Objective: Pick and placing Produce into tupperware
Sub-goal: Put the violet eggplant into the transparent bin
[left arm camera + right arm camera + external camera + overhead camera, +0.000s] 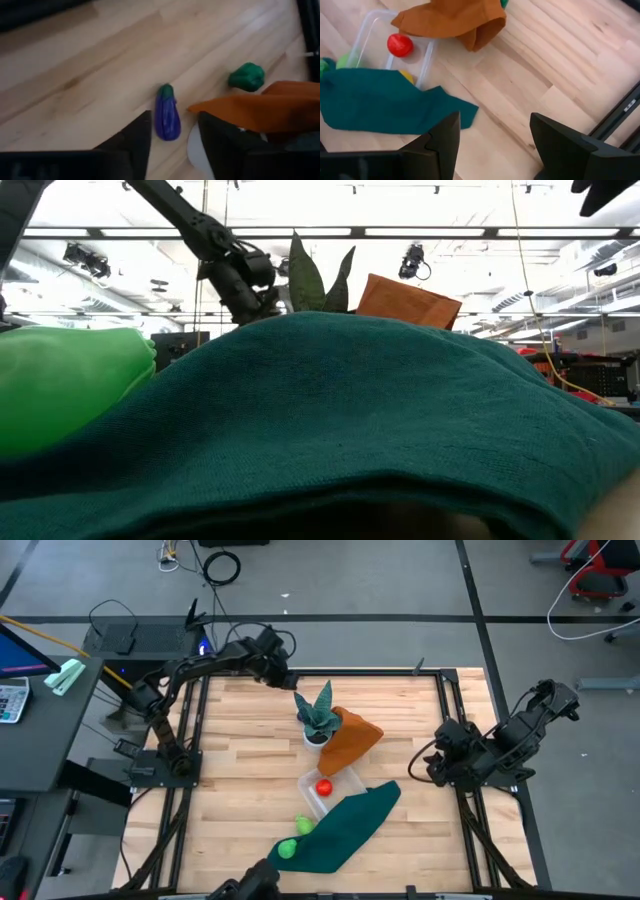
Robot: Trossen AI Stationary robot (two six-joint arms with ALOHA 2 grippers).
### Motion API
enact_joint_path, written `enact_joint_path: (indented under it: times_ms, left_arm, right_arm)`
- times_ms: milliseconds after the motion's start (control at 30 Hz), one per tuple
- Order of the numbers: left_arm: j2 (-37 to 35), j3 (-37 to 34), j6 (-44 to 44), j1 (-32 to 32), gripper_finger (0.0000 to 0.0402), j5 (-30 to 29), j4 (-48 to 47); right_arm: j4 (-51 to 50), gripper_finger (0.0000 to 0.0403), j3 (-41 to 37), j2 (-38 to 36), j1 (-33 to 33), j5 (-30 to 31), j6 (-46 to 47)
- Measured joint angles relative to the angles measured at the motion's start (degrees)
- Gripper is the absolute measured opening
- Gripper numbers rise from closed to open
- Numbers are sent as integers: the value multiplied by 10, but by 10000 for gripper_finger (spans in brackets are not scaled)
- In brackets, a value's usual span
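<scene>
In the left wrist view a purple eggplant [167, 117] lies on the wood between the fingers of my open left gripper [174, 120], which hovers over the table's far side [283, 680] beside the potted plant. A dark green pepper [246, 76] lies farther off, by the orange cloth [265, 110]. The clear box [350, 785] sits mid-table with a red ball [324, 787] inside. A yellow piece [406, 76] shows at the box's wall, half under the teal cloth [345, 825]. A light green piece [288, 848] rests on that cloth. My open right gripper [435, 760] waits at the right edge.
The spiky plant in its white pot [318, 718] stands just beyond the box. The orange cloth [352, 740] leans on the pot and overhangs the box's far end. The teal cloth covers the box's near corner. Bare wood lies on the table's left half and near the right edge.
</scene>
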Motion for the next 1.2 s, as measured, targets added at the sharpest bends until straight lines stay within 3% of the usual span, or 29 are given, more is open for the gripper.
enact_joint_path:
  times_ms: [233,433,633,833,967,1200]
  left_arm:
    - [38,0,-5,2,275,51,-3]
    - [62,0,24,-8,324,52,-1]
    - [64,0,23,-18,328,-2,5]
    - [70,0,17,-31,312,-1,22]
    - [75,0,20,-42,310,1,22]
    - [75,0,29,-54,309,2,25]
  right_arm:
    - [0,202,0,1,0,0,65]
    - [1,202,0,1,0,0,107]
    - [1,202,0,4,0,2,140]
    - [1,202,0,22,-9,9,149]
    - [0,202,0,36,-52,27,127]
    - [1,202,0,42,-170,38,6]
